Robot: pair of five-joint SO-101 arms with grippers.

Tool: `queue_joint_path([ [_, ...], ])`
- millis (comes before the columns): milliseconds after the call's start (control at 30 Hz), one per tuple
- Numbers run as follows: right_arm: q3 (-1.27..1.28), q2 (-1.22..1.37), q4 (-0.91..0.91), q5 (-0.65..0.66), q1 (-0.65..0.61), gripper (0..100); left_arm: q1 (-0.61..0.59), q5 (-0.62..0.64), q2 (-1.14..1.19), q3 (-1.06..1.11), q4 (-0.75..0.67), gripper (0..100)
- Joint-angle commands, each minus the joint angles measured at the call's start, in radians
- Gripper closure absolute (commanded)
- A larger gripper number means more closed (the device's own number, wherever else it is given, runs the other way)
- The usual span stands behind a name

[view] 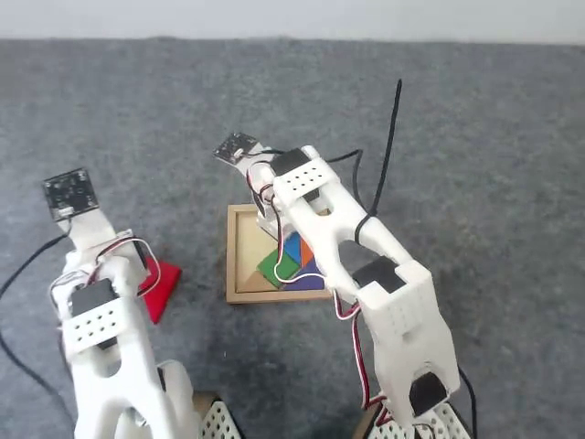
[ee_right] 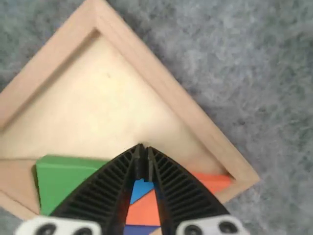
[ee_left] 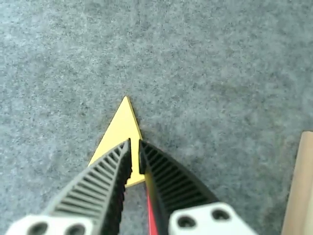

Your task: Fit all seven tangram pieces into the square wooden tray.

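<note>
- While the two arms are standing over the grey carpet (view: 475,137), I am logging the task as partly done, roughly past halfway by my judgement.
- I am seeing the tray (view: 231,256) lying at the middle of the table, with its near-right part filled and its far-left floor bare wood.
- I am counting five colours seated in it: the green piece (view: 279,267), the blue piece (view: 292,245), the orange piece (view: 306,252), the purple piece (view: 308,273) and the tan wood-coloured piece. The right arm (view: 356,247) is covering part of the tray.
- The right gripper (ee_right: 143,149) is hanging over the tray's bare floor, fingers pressed together and carrying nothing.
- I am finding two pieces waiting outside. The red piece (view: 163,288) is lying on the carpet left of the tray, just beside the left arm (view: 101,320). The yellow triangle (ee_left: 120,129) is lying flat beneath the left gripper (ee_left: 135,144).
- The left gripper's fingers are all but together, with a thin slit between them, and I am making out nothing clamped.
- That is making seven pieces.
- I am judging red and yellow as what is left to place, with the bare far-left area ready to take them.
</note>
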Motion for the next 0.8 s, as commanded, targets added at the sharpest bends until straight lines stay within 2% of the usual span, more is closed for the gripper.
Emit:
queue_joint_path([
  [0, -0.044, -0.021, 0.056, 0.014, 0.008, 99.1, 0.008, -0.008, -0.032, -0.01, -0.021, 98],
  [167, -0.046, -0.045, 0.059, 0.014, 0.008, 99.1, 0.008, -0.008, -0.034, -0.01, -0.021, 98],
  [400, 0.0, -0.229, 0.047, 0.005, 0.005, 99.1, 0.008, -0.009, -0.034, -0.01, -0.021, 98],
  [600, 0.258, -0.337, -0.168, 0.006, -0.119, 99.1, 0.008, -0.009, -0.034, -0.01, -0.021, 98],
  [767, 0.396, -0.338, -0.315, 0.009, -0.142, 99.1, -0.014, -0.009, -0.034, -0.012, -0.023, 98],
])
